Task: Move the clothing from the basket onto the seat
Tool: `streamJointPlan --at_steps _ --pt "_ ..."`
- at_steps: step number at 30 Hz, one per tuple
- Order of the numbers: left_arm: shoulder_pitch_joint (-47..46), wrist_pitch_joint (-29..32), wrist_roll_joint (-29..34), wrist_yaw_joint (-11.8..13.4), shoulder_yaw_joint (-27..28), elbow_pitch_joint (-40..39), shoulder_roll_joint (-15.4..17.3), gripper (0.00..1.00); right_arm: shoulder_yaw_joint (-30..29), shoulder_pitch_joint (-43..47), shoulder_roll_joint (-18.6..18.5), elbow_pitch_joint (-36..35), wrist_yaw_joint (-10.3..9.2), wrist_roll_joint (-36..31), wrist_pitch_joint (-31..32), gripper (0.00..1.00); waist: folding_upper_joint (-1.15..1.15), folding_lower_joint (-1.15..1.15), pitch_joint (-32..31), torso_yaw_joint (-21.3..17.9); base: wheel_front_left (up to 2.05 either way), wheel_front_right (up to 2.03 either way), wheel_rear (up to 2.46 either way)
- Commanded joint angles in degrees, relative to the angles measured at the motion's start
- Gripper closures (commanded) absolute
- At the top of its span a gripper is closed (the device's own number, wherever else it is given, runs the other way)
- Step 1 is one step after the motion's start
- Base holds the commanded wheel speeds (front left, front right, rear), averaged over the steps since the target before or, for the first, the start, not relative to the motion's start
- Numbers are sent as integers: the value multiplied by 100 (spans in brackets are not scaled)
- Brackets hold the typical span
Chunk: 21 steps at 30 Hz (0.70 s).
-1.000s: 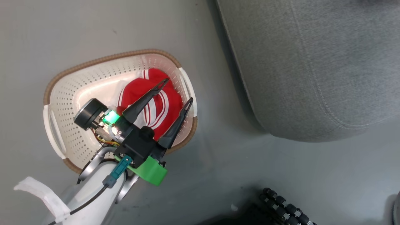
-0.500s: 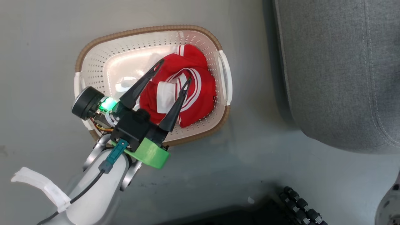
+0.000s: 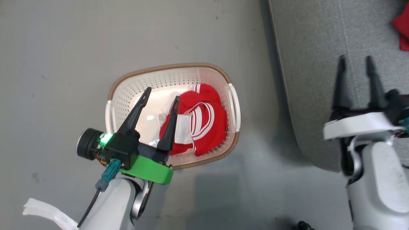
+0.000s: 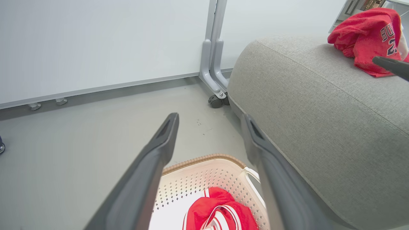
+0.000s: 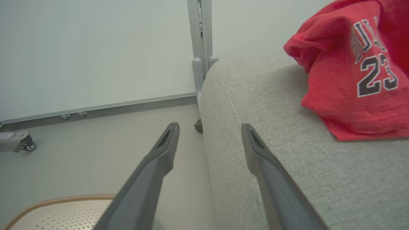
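Red clothing (image 3: 199, 123) still lies in the basket (image 3: 172, 66); the left gripper (image 3: 162, 93), open and empty, has drifted aside, the right gripper (image 3: 355, 57) open over the seat (image 3: 306, 64): pickup pending.

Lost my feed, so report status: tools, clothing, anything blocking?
Left tool open, empty, over basket. Right tool open, empty, over seat. One red garment in basket, jersey on seat. Nothing seen blocking.
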Motion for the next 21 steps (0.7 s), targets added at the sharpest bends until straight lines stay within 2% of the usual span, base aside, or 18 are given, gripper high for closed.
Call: streamJointPlan --at_steps 1,5,8,16,21 --pt "230 -19 -7 46 120 51 -76 0 412 236 -47 15 -7 65 -17 0 0 0 -964 240 0 0 0" --pt "634 -12 -50 89 569 76 -286 0 1195 649 -46 106 -8 376 -17 0 0 0 -1557 398 0 0 0" --pt "1002 -12 -12 148 932 33 -389 0 1550 915 -37 110 -8 500 -17 0 0 0 -1987 534 0 0 0" --pt "1911 -12 80 126 1590 -477 -503 0 1646 1637 64 -419 -8 193 -17 0 0 0 -2999 778 0 0 0" --pt "2409 -12 -107 212 1787 -912 -512 0 1562 2051 92 -596 -8 114 -17 0 0 0 -3333 797 0 0 0"
